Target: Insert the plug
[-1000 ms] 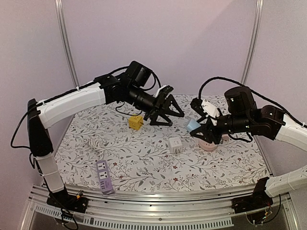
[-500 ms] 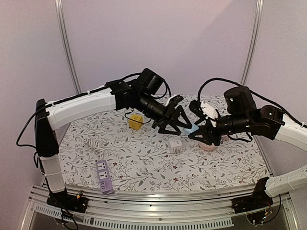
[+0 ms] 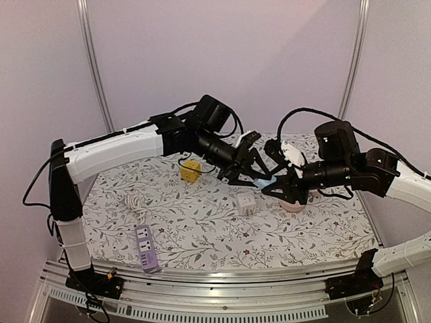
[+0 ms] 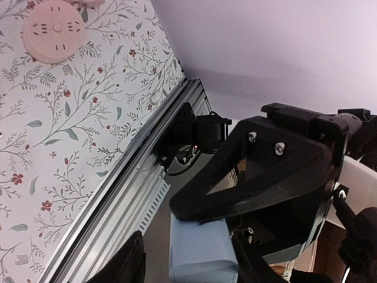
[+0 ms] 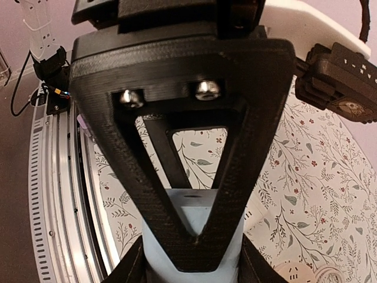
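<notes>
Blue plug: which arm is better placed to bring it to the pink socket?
Right, probably. Its end effector is shut on the blue plug, near the pink socket; the left end effector only straddles it, a gap showing.

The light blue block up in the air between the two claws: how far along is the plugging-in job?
Done: the light blue block is off the table, clamped in the right gripper. In hand: the left gripper brackets it in mid-air, not yet gripping, likely a handover. Left: nothing is inserted; the pink round socket and purple power strip lie unused.
</notes>
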Controlling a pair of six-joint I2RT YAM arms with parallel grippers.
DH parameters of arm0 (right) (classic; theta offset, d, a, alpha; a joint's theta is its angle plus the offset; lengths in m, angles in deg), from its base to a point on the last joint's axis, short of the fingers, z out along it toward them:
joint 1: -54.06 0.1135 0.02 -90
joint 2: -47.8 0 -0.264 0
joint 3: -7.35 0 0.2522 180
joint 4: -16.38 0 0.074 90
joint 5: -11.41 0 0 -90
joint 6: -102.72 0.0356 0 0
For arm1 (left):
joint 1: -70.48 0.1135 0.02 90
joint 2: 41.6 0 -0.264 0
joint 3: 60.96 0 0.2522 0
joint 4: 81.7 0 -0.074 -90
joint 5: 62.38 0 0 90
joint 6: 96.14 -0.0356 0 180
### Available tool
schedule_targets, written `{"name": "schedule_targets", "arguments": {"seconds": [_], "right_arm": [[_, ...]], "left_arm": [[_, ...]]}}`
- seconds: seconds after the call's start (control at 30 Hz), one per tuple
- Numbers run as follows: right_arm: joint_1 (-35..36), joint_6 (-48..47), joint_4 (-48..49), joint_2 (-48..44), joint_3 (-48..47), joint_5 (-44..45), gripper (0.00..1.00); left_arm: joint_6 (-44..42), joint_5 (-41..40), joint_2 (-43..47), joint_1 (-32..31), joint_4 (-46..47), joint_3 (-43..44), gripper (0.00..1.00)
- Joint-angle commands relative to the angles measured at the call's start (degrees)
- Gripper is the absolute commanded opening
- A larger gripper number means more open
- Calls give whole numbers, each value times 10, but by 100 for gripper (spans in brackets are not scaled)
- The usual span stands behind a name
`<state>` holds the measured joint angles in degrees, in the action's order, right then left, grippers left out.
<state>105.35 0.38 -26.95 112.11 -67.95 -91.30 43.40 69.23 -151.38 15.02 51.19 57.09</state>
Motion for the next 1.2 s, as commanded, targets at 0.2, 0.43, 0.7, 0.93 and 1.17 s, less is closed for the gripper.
{"name": "schedule_targets", "arguments": {"seconds": [0.2, 0.43, 0.7, 0.93, 1.17], "right_arm": [[8, -2, 23, 4, 4, 18, 0], [8, -4, 25, 11, 4, 25, 0], [10, -4, 27, 16, 5, 33, 0], [13, 10, 26, 18, 5, 52, 61], [14, 44, 24, 12, 11, 51, 99]], "left_arm": [[9, 19, -14, -9, 18, -4, 37], [4, 24, -16, -9, 8, -2, 41], [7, 25, -20, -8, 8, 1, 9], [12, 11, -18, -9, 5, 2, 0], [7, -21, -4, -7, -18, 0, 0]]}}
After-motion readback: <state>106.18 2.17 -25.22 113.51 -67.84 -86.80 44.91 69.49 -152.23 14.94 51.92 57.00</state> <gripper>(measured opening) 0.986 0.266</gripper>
